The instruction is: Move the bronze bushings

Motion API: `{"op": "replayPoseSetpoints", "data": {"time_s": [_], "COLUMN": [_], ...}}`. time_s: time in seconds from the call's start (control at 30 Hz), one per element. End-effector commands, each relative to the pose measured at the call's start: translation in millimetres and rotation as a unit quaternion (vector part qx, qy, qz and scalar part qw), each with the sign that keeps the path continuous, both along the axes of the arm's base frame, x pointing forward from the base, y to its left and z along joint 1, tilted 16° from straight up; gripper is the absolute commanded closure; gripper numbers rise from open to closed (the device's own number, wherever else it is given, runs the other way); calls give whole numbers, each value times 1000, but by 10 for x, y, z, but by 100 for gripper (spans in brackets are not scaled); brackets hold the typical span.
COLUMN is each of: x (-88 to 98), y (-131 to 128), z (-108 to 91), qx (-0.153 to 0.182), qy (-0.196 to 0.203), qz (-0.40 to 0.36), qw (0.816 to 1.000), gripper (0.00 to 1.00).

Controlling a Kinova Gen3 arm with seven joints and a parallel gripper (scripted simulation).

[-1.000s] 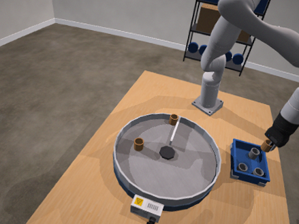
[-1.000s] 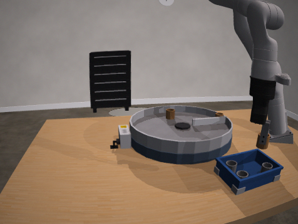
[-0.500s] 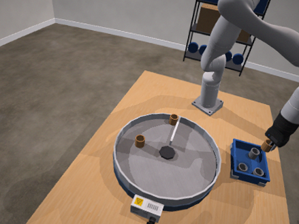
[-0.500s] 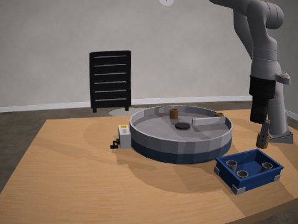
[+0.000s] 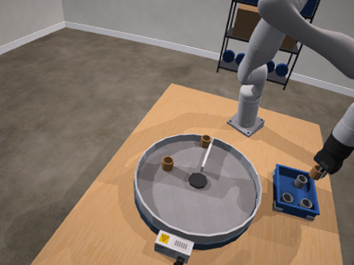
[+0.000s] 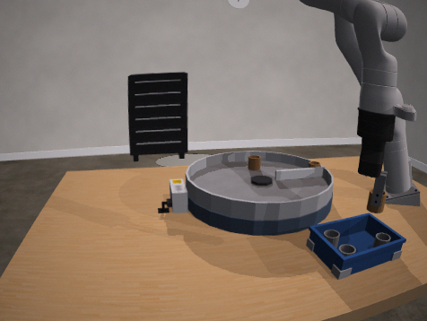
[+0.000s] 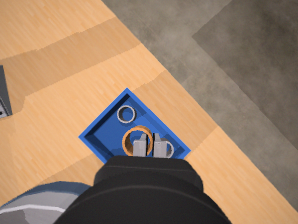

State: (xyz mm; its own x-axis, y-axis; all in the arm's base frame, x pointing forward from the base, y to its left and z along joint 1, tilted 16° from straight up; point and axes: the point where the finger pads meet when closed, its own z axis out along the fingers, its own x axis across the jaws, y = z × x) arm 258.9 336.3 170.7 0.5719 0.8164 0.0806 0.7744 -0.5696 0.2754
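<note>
My gripper (image 5: 318, 171) is shut on a bronze bushing (image 5: 315, 172) by its wall and holds it upright, well above the blue crate (image 5: 296, 192). It also shows in the exterior view (image 6: 376, 201) and in the wrist view (image 7: 137, 142). Three steel bushings (image 5: 301, 181) (image 5: 286, 197) (image 5: 306, 203) stand in the crate. Two bronze bushings (image 5: 167, 163) (image 5: 205, 141) stand upright on the turntable's grey disc (image 5: 197, 187), away from the black hub (image 5: 197, 180).
A white bar (image 5: 206, 154) lies across the disc from the rim toward the hub. The turntable has a raised rim and a white control box (image 5: 174, 244) at its front. The arm's base (image 5: 246, 125) stands behind the turntable. A shelf rack (image 5: 265, 38) stands off the table.
</note>
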Motion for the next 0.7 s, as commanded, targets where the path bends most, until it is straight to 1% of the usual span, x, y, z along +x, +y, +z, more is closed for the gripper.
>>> {"op": "replayPoseSetpoints", "data": {"time_s": [0.0, 0.43, 0.67], "x": [-1, 1, 12], "y": [5, 0, -44], "z": [7, 8, 15], "qx": [1, 1, 1], "qy": [-1, -1, -1], "qz": [0, 0, 0], "qw": [1000, 1000, 1000], "gripper": [100, 100, 100]}}
